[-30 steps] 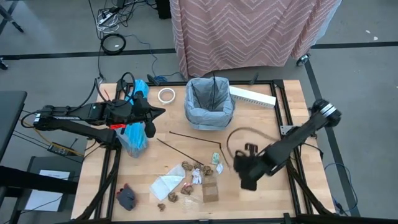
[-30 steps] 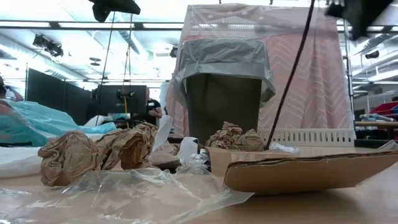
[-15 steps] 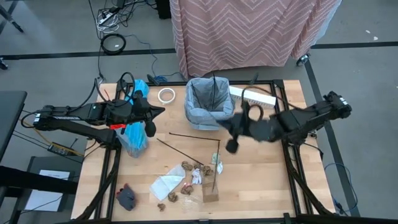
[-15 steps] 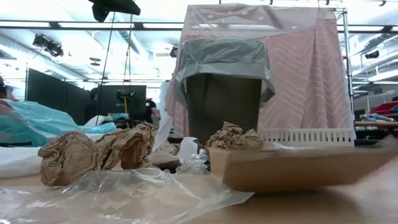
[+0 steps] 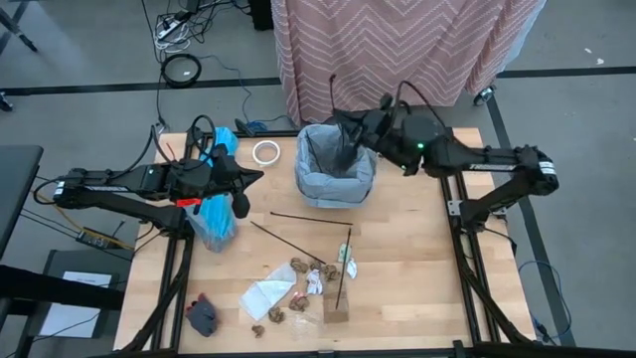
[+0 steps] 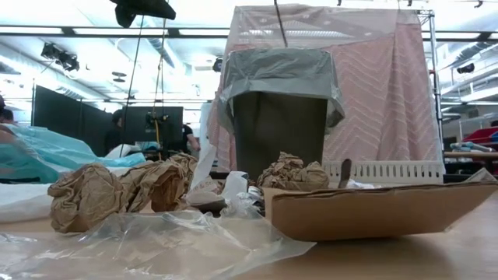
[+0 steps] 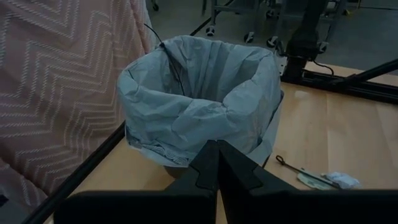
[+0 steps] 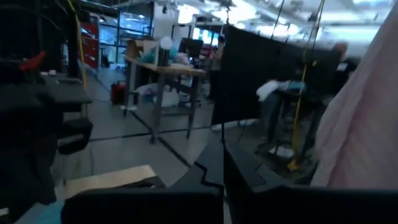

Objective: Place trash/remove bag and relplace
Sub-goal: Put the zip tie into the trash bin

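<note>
The bin, lined with the light grey bag (image 5: pixel 335 167), stands at the table's far middle. My right gripper (image 5: pixel 348 127) hovers shut and level over the bin's far right rim. It holds a thin dark stick (image 5: pixel 333 89) in its fingertips. Trash lies near the table's front: brown paper wads (image 5: pixel 308 268), white paper (image 5: pixel 266 296), two sticks (image 5: pixel 308 219) and a third stick (image 5: pixel 344 268) whose near end rests on a cardboard scrap (image 5: pixel 336 306). My left gripper (image 5: pixel 256 179) waits shut at the left, above the turquoise bag (image 5: pixel 214 219). My right gripper is level over the bin, coming from the table's right. The thin dark stick is held in its fingertips.
A white tape ring (image 5: pixel 264 151) lies left of the bin and a long white box (image 5: pixel 407 157) right of it, partly under my right arm. A dark grey lump (image 5: pixel 202 316) sits at the near left corner. A pink patterned cloth (image 5: pixel 397 50) hangs behind the table.
My right gripper has swung from the table's near right, up and toward the far edge, to over the bin, tipping from pointing down to level. The stick it held up by its top end has fallen; its near end now lies on the cardboard scrap.
</note>
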{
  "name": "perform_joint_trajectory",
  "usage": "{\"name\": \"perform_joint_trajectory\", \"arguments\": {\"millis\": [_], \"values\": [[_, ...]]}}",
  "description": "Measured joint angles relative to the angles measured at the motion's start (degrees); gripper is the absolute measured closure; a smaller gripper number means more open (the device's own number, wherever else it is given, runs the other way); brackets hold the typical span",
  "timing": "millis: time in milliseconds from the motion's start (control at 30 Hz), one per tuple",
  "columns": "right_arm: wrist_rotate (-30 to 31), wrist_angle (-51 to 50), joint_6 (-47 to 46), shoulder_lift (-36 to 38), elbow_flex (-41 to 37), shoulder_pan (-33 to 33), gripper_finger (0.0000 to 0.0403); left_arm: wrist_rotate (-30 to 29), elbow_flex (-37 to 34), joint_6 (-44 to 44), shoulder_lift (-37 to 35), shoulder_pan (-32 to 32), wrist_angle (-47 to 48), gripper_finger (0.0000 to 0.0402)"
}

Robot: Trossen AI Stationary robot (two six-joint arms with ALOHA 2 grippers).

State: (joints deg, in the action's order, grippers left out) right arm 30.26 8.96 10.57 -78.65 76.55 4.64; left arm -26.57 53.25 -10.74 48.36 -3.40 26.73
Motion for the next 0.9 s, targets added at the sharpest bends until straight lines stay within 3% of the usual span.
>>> {"name": "perform_joint_trajectory", "arguments": {"millis": [100,333,467,633,900], "values": [[-3.19,7.11,-3.02,-0.2,-5.22,1.34,0.0403,0.0,0.0,0.02,0.0,0.0,0.13,0.0387],[-3.01,20.85,-8.32,-0.01,-17.54,2.61,0.0403,-0.92,0.0,0.02,0.0,0.0,0.16,0.0387],[-2.94,21.83,-14.64,0.04,-23.01,3.4,0.0403,-1.26,0.0,0.03,0.0,0.0,0.19,0.0387],[-3.09,22.21,-17.14,0.43,-24.39,3.68,0.0399,-1.36,0.0,0.02,0.0,0.0,0.1,0.0387],[-5.68,21.13,-18.46,2.91,-24.19,3.83,0.0302,-1.51,-0.01,0.02,0.0,0.0,-0.09,0.0387]]}}
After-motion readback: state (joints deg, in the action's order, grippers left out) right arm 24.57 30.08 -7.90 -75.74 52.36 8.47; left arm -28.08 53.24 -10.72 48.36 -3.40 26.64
